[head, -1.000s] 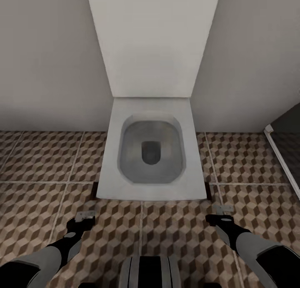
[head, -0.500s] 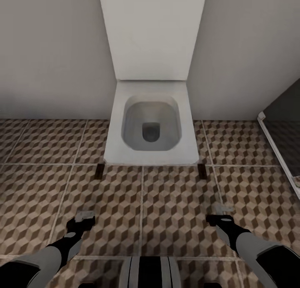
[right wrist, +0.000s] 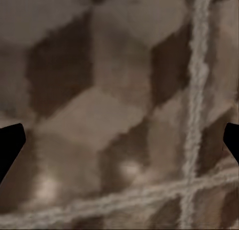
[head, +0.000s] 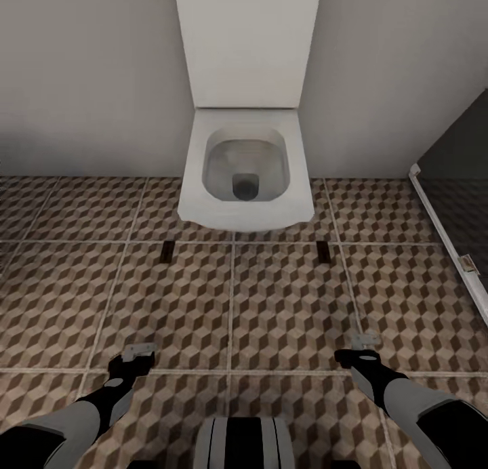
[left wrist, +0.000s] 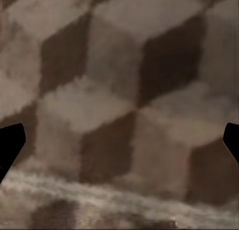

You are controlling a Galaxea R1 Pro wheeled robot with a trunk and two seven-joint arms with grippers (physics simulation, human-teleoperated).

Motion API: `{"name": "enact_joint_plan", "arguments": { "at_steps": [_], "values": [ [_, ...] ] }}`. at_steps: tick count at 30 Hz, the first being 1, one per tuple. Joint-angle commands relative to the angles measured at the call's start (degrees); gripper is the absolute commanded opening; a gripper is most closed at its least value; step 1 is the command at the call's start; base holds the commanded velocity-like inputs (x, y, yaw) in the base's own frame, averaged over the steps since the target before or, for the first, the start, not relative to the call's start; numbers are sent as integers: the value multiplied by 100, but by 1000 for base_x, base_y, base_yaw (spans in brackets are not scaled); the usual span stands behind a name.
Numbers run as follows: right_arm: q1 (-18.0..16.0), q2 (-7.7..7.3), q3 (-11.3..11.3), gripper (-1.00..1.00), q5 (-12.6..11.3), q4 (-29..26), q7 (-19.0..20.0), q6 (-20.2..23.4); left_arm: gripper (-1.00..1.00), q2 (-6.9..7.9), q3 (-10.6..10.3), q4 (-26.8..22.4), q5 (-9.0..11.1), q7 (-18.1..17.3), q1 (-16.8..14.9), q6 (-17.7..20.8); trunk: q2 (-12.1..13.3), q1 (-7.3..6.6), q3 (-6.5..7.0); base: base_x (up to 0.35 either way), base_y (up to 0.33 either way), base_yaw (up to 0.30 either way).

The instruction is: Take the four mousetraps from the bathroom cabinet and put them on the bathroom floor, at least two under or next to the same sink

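Facing a white toilet point(head: 245, 164) on cube-patterned floor point(head: 285, 299), both grippers (left point(head: 137, 353), right point(head: 362, 344)) hanging low, spread wide and empty, probably tucked for travel; two mousetraps on the floor ahead, cabinet elsewhere.

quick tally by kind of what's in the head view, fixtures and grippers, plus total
toilet: 1
grippers: 2, left gripper and right gripper, both above the bathroom floor
glass shower door at the right edge: 1
mousetraps: 2
total: 6
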Motion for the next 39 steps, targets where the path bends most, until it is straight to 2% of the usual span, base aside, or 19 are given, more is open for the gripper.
{"name": "enact_joint_plan", "arguments": {
  "at_steps": [1, 14, 39],
  "values": [
    [-1, -1, 49, 100, -56, -5, -15, -2, 100, 0, -50, 2, 40, 18, -1, -14, -1, -5, -3, -345, 0, 0],
    [0, 6, 50, 100, -56, -5, -15, -5, 100, 5, -50, 2, 26, 15, -1, -23, -1, -5, -3, -296, 0, 0],
    [-1, 8, 46, 100, -56, -5, -15, -7, 100, 0, -50, 2, 19, 6, -1, -31, -1, -5, -3, -25, 0, 0]
  ]
}}
